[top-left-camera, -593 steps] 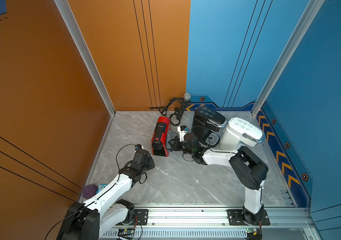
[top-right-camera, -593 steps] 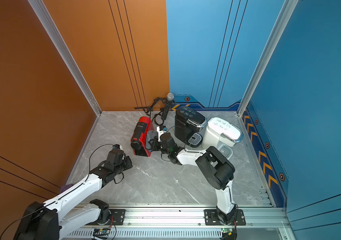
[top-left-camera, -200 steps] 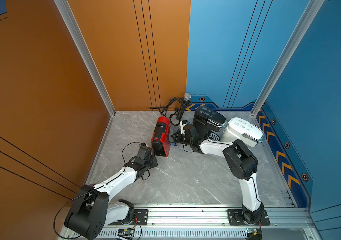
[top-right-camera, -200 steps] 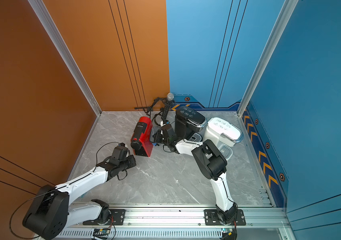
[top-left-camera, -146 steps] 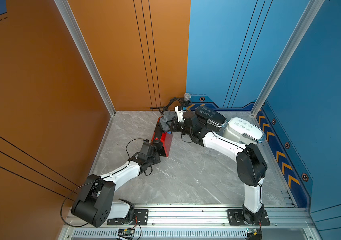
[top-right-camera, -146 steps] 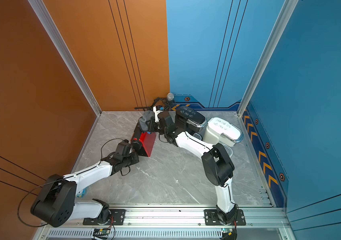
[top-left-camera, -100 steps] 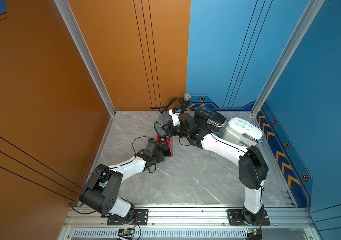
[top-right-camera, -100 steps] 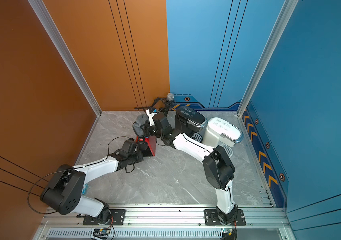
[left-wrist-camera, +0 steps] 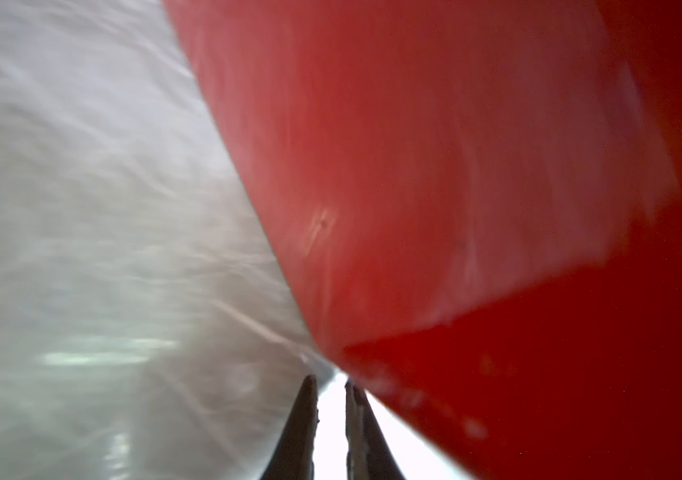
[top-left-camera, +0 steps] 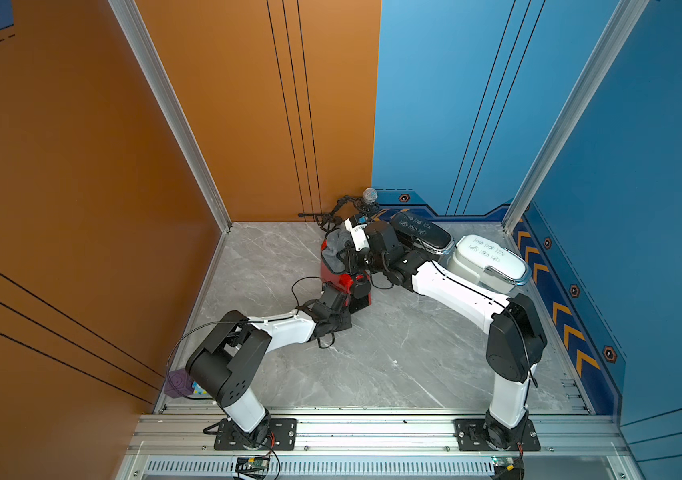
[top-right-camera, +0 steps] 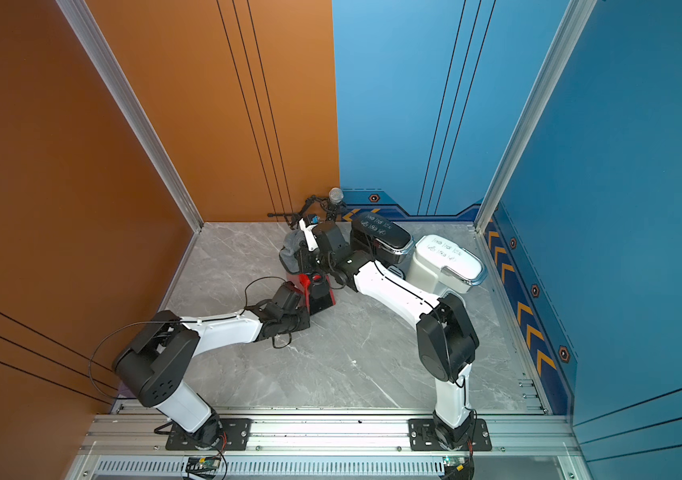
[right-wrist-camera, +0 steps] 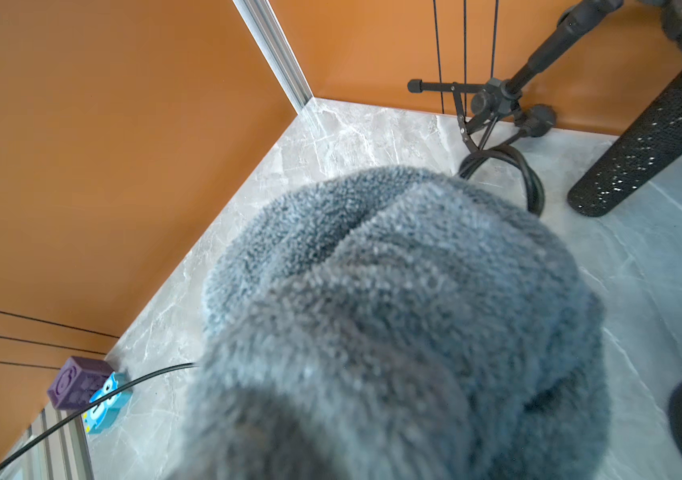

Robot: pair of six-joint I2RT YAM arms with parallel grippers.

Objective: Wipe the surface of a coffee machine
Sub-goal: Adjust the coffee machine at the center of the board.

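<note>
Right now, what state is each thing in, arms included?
red coffee machine, upright, cloth on its top.
grey cloth, bunched, resting on the red coffee machine.
black coffee machine, lid down, white scribbles on top.
white coffee machine, lid down, dark scribbles on top.
right gripper, jaws shut on the grey cloth.
left gripper, jaws all but closed, empty, low beside the red coffee machine.

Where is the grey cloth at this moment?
In both top views the grey cloth sits on the back end of the red coffee machine, just left of the black coffee machine.
</note>
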